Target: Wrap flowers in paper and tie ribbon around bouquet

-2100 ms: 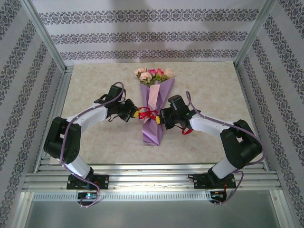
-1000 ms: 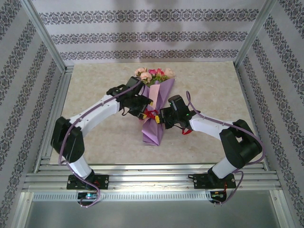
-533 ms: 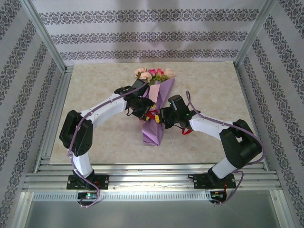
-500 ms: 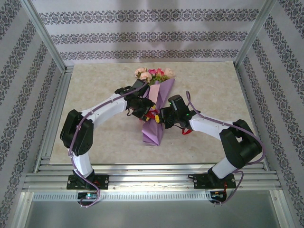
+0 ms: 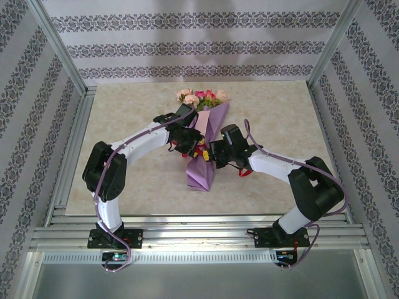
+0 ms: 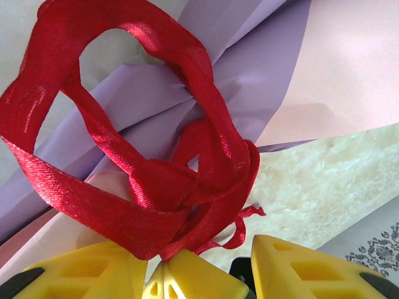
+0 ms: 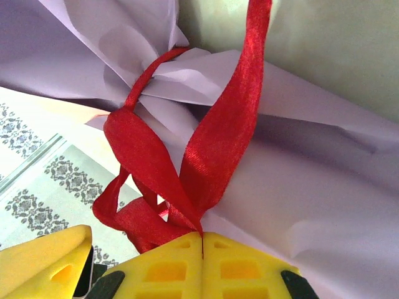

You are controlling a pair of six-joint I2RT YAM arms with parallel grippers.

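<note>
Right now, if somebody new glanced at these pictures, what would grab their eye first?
The bright red ribbon, looped and tied around the lilac cone of the bouquet at mid-table, with pink and magenta flowers spilling out of its far end. Next, both arms meet at that tie: the right gripper is shut on the ribbon, and the left gripper is open close against it.

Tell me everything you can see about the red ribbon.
The ribbon is bright red, narrow and woven, with a satin sheen. It cinches the crumpled purple paper tight, and its open loops twist together over the wrap. The shut right hand pinches the strands where they meet.
</note>
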